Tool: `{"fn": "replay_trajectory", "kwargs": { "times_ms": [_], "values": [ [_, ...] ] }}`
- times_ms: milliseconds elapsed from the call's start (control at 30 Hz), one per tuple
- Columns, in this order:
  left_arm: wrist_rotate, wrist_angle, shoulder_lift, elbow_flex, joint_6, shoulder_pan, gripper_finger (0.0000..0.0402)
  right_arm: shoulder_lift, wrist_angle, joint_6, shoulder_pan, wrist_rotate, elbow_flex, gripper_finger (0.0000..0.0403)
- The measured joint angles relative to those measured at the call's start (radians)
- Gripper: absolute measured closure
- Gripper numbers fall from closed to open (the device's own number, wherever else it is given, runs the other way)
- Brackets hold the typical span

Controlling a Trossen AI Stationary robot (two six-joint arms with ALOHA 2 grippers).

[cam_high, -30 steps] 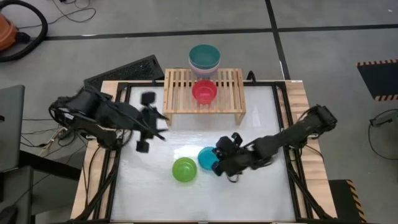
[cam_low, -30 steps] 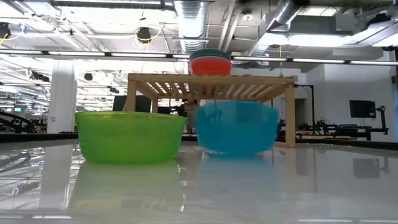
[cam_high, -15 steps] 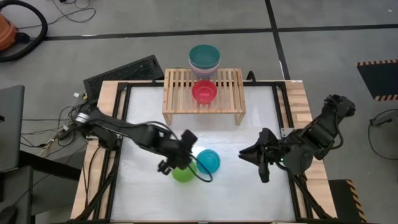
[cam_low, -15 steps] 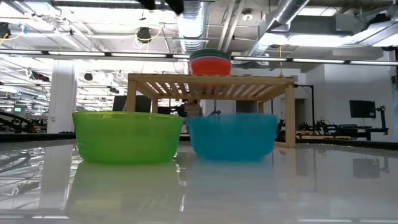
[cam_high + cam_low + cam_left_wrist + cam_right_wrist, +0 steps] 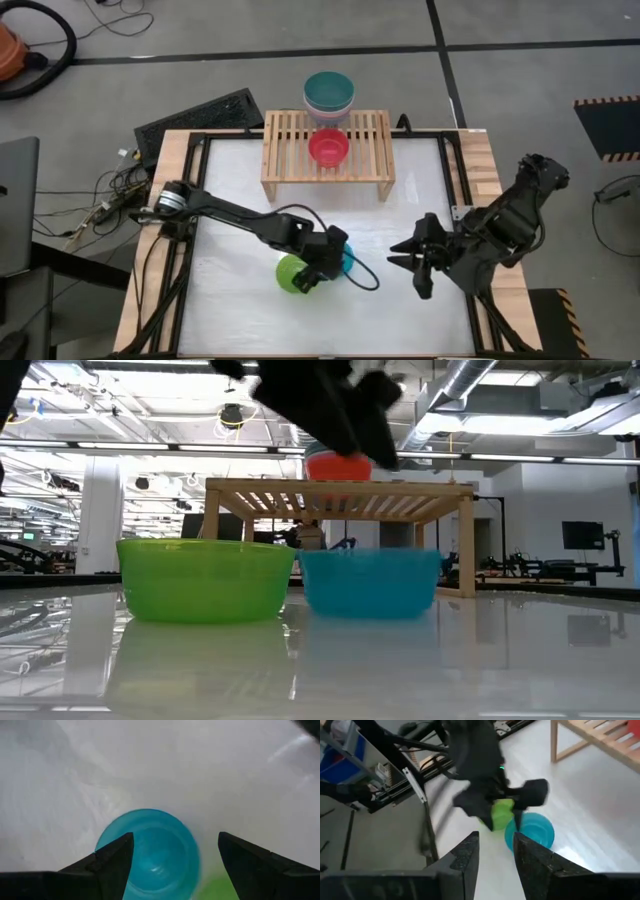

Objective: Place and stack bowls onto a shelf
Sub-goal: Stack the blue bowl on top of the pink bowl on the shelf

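The cyan bowl (image 5: 343, 257) and the lime green bowl (image 5: 291, 276) stand upright side by side on the white table, seen also as the cyan bowl (image 5: 370, 582) and the green bowl (image 5: 207, 580) in the low view. My left gripper (image 5: 330, 262) hovers open above the cyan bowl (image 5: 147, 850), one finger on each side of it, clear of it in the low view (image 5: 330, 410). My right gripper (image 5: 405, 256) waits open to the right, pointing at the bowls (image 5: 495, 840). A red bowl (image 5: 328, 147) sits on the slatted wooden shelf (image 5: 290, 150). A stack topped by a dark teal bowl (image 5: 329, 92) stands on the shelf behind the red bowl.
Black frame rails (image 5: 195, 200) border the table. The shelf spans the far middle, with bare slats on both sides of the red bowl. White tabletop (image 5: 240, 320) lies bare along the near edge and the left. A black grille panel (image 5: 200, 112) lies off the far left corner.
My right gripper drew back from the cyan bowl toward the table's right edge, leaving the bowl standing beside the green one. My left arm swung from the far left across to the table's middle and came down over the cyan bowl, fingers open.
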Motion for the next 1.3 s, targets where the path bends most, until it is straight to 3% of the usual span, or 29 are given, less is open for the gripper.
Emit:
{"fn": "replay_trajectory", "kwargs": {
  "times_ms": [200, 367, 567, 800, 1033, 1133, 1300],
  "values": [
    [-0.118, 0.064, 0.103, 0.0, -0.163, -0.012, 0.0127, -0.004, -0.003, 0.031, 0.04, -0.002, 0.0, 0.0263],
    [-0.114, 0.037, 0.15, 0.0, -0.323, -0.038, 0.0127, -0.004, -0.027, 0.086, 0.076, -0.003, 0.0, 0.0264],
    [-0.164, 0.035, 0.172, 0.0, -0.347, -0.071, 0.0135, -0.003, -0.068, 0.139, 0.086, 0.009, 0.0, 0.0264],
    [-0.183, 0.045, 0.239, 0.003, -0.365, -0.068, 0.0228, -0.002, -0.064, 0.142, 0.086, 0.02, 0.0, 0.0264],
    [-0.173, 0.017, 0.231, 0.01, -0.328, -0.06, 0.0384, -0.002, -0.059, 0.142, 0.093, 0.02, 0.0, 0.0264],
    [-0.17, -0.005, 0.223, 0.051, -0.31, -0.059, 0.0397, -0.003, -0.06, 0.142, 0.097, 0.022, 0.0, 0.0264],
    [-0.189, -0.178, 0.198, 0.181, -0.239, -0.051, 0.0401, -0.02, -0.061, 0.136, 0.135, 0.024, 0.003, 0.0264]
  ]
}}
